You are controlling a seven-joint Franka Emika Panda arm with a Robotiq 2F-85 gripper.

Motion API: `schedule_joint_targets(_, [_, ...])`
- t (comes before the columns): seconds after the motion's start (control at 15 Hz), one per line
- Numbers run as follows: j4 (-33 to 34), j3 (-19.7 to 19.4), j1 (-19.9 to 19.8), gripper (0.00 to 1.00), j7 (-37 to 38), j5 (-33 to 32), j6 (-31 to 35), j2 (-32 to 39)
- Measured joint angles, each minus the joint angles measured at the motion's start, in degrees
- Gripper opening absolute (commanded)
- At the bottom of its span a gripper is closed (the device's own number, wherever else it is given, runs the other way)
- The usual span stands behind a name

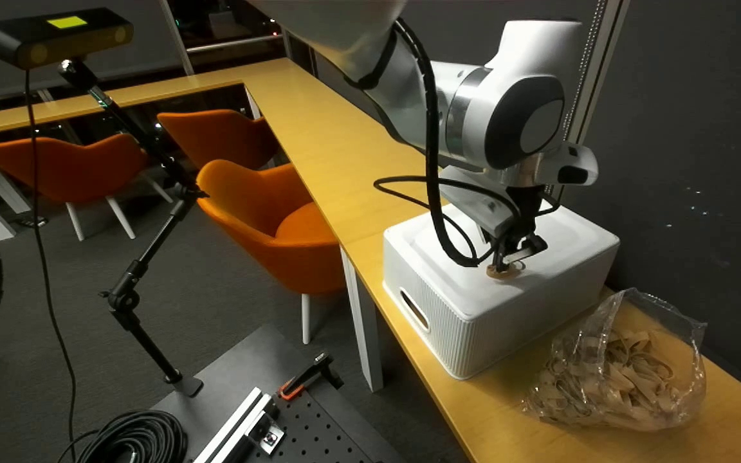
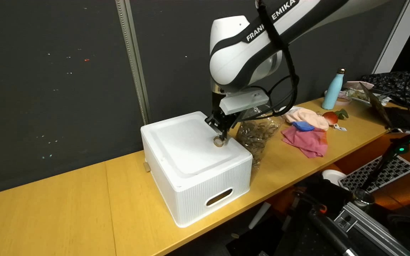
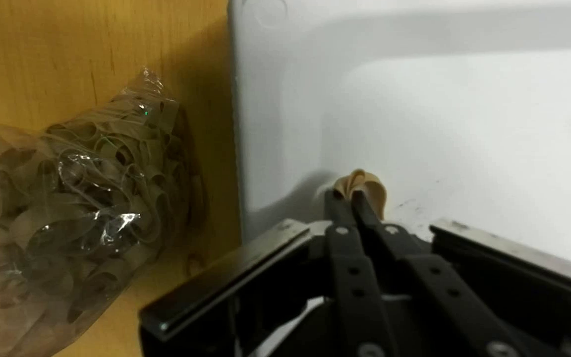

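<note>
Rubber band (image 3: 357, 181) at the top face of a white box (image 1: 538, 315), toward one edge; hard to tell whether touching it or just above. On the box, ribbed sides, an oval handle slot (image 2: 220, 197) and a smooth top with a shallow, rounded border. Beneath, a long wooden table (image 2: 66, 202), yellowish and lightly grained, set against a dark grey wall (image 2: 66, 89) flecked with small pale spots. Just beside the box, a clear plastic bag (image 1: 669, 321) full of similar tan loops (image 1: 634, 376). Farther along the table, in an exterior view, a blue bottle (image 2: 333, 90) and a pink cloth (image 2: 306, 140). On the room side, orange chairs (image 1: 274, 263) on a dark grey floor (image 1: 216, 302), and a black camera (image 1: 55, 42) on a jointed stand (image 1: 125, 299).

As for the rubber band, looks tan, flat and fairly wide, with small pleats gathered where pinched and a round loop bowing out to the right in the wrist view. Jaws of the gripper (image 3: 348, 201) all but together, pointing down, clamped on a fold of the band.
</note>
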Motion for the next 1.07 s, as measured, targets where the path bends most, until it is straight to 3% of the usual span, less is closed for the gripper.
schedule_joint_targets(0.07, [0.4,0.0,0.1,0.33,0.0,0.0,0.0,0.4])
schedule_joint_targets(0.2, [0.9,0.0,0.1,0.47,0.0,0.0,0.0,1.0])
schedule_joint_targets(0.47, [1.5,0.0,0.1,0.55,0.0,0.0,0.0,1.9])
schedule_joint_targets(0.87, [2.0,0.0,0.1,0.38,0.0,0.0,0.0,2.8])
schedule_joint_targets(0.93, [2.0,0.0,0.1,0.19,0.0,0.0,0.0,2.9])
schedule_joint_targets(1.07, [2.0,0.0,0.2,0.02,0.0,0.0,0.0,3.1])
